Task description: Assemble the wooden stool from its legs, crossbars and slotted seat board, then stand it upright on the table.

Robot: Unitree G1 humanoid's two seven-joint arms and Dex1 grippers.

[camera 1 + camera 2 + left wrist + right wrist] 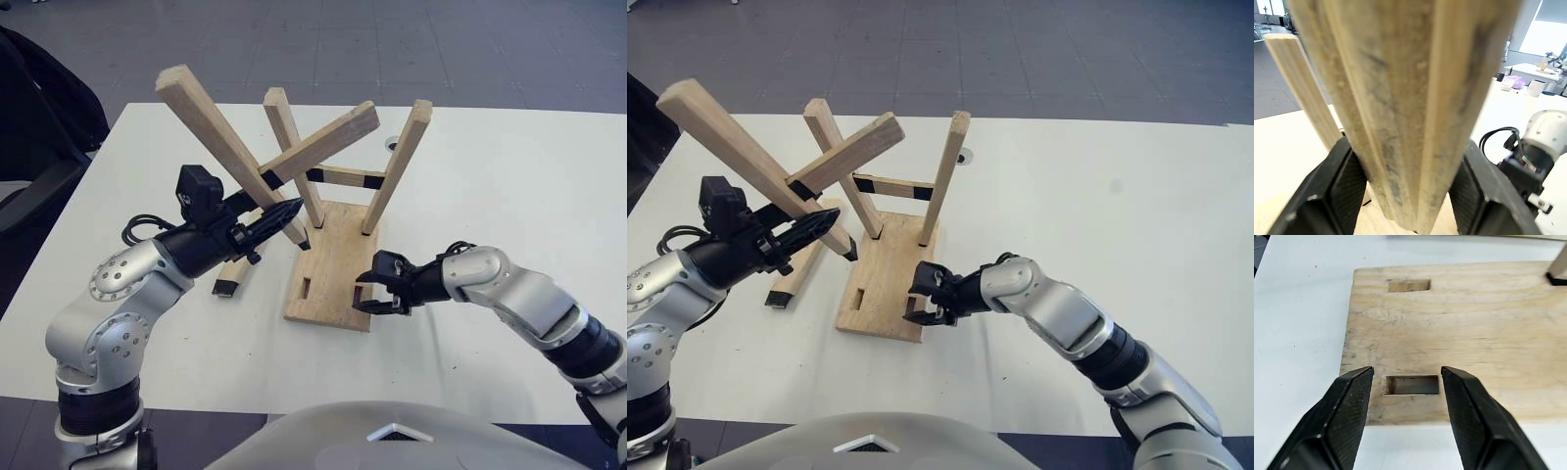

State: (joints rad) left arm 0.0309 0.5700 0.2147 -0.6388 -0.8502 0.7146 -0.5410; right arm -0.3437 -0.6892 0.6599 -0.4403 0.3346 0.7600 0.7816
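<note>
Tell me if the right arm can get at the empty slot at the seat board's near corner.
Probably yes. The right tool is open and sits right at that slot, one finger to each side, with nothing between. The leg held by the left tool is well clear.

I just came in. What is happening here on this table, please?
The robot is partway through building a wooden stool. The seat board lies flat on the table, with two legs standing at its far end, joined by a crossbar. The left gripper is shut on a tilted leg beside them. The right gripper is open at the board's near edge, fingers either side of an empty slot. Another wooden piece lies beside the board.
</note>
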